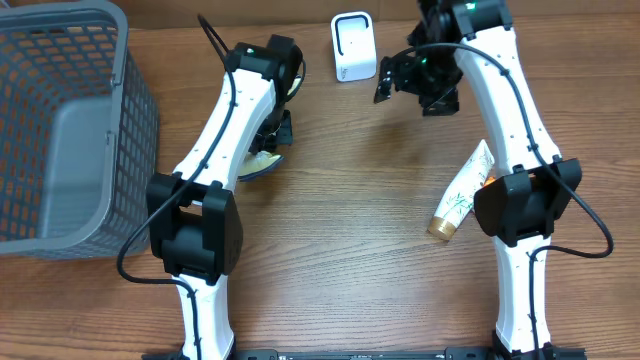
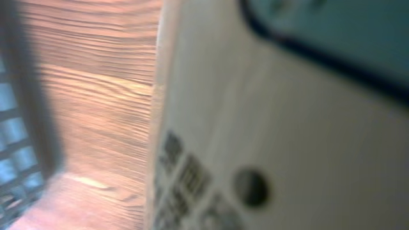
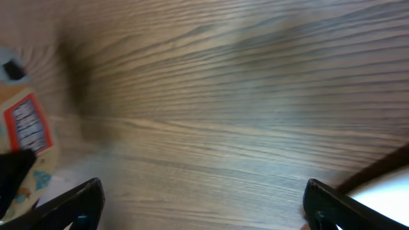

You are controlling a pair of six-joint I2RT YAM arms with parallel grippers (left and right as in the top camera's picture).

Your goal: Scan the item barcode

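Starting at the left, the one basket held nothing that I could see. Next came my left pincer, closed on the one pale packet, which was low over the table and well apart from the scanner. In my left wrist view the packet filled most of the picture, with dark print on its face (too blurred for me to call it a barcode).

I judged the pick-up done and the scan itself not yet done, since the packet's printed side had to be brought up in front of the single white scanner at the far edge.

Further right, my right pincer stood wide open and empty just beside the scanner, its two fingers spread over bare wood. One tube lay flat on the table under my right arm, untouched.

So I counted one basket, one packet, one scanner, one tube and two pincers.
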